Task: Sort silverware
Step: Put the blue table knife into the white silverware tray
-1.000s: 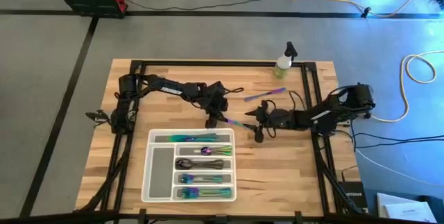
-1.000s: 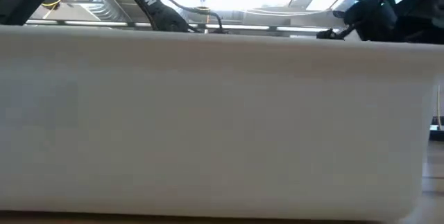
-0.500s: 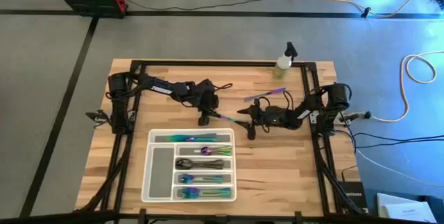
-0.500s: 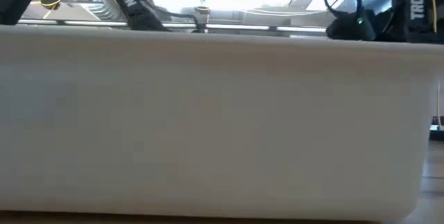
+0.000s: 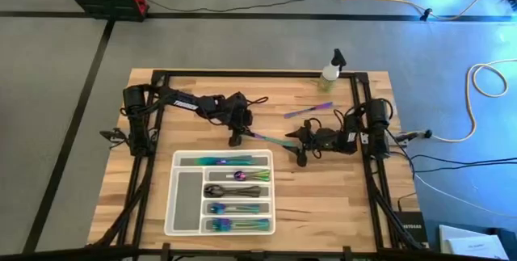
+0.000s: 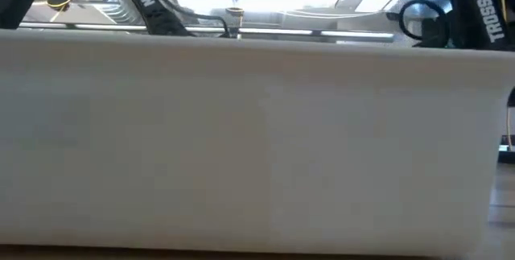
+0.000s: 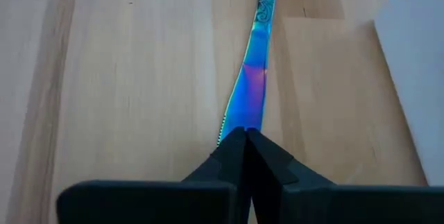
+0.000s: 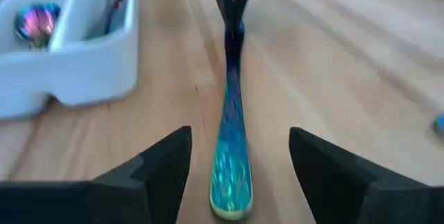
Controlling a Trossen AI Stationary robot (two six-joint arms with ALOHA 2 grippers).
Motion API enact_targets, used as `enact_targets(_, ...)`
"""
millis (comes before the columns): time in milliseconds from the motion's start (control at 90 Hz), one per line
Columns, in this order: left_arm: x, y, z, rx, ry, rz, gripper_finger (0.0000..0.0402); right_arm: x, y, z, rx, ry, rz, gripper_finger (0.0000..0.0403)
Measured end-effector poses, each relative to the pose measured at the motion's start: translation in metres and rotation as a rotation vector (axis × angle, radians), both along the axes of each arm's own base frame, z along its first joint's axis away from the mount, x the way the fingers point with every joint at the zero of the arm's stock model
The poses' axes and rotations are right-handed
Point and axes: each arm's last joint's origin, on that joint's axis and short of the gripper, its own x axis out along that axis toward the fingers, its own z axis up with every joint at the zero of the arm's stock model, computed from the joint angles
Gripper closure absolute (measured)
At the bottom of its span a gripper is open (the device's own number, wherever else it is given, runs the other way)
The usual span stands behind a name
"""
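Done: most silverware lies in tray [image 5: 183, 219] near table's front edge | Now: left gripper [image 7: 244, 141] clenched on iridescent knife [image 7: 251, 89] at table's middle; right gripper [image 8: 236, 156] released around its handle | Left: this knife, one piece [image 5: 308, 110] toward back edge

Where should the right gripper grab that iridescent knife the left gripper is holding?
Probably the free handle end of the iridescent knife. The left gripper is shut on the blade end, and the open right gripper already straddles the handle, so closing there looks easiest.
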Motion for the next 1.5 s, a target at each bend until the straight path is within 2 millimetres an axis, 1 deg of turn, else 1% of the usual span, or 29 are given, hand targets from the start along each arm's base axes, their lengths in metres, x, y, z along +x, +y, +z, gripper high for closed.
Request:
enact_targets(56,0.0,0.0,0.0,-0.001,0.0,0.0,0.0402,0.001,0.0,-0.003,-0.001,0.011,-0.004,0.0178)
enact_targets(300,0.0,0.0,0.0,-0.003,-0.002,0.0,0.0402,0.019,-0.001,-0.019,-0.04,0.01,-0.013,0.0178)
enact_targets(478,0.0,0.0,0.0,-0.004,-0.001,-0.001,0.0402,0.02,-0.002,-0.03,-0.043,0.003,-0.043,0.0179)
enact_targets(556,0.0,0.0,0.0,-0.006,-0.002,-0.003,0.0402,0.02,-0.003,-0.03,-0.047,0.005,-0.064,0.0189)
enact_targets(644,0.0,0.0,0.0,-0.008,-0.002,-0.004,0.0402,0.02,-0.003,-0.03,-0.05,0.005,-0.073,0.0211)
enact_targets(733,0.0,-0.001,0.0,-0.011,-0.003,-0.006,0.0402,0.02,-0.003,-0.03,-0.038,0.006,-0.054,0.0233)
enact_targets(822,0.0,-0.001,0.0,-0.012,-0.002,-0.006,0.0402,0.019,-0.002,-0.03,-0.029,0.007,-0.032,0.0247)
enact_targets(1133,0.0,-0.001,0.0,-0.012,-0.002,-0.006,0.0402,0.02,-0.001,-0.028,0.014,-0.003,0.015,0.0252)
enact_targets(1256,0.0,-0.001,0.0,-0.012,-0.002,-0.006,0.0402,0.02,0.001,-0.027,0.044,0.023,0.047,0.0261)
enact_targets(1389,0.0,-0.001,0.0,-0.012,-0.002,-0.007,0.0402,0.02,0.001,-0.026,0.058,0.021,0.043,0.0274)
enact_targets(1500,0.0,-0.001,0.0,-0.014,-0.001,-0.005,0.0402,0.02,0.0,-0.027,0.047,0.022,0.017,0.0276)
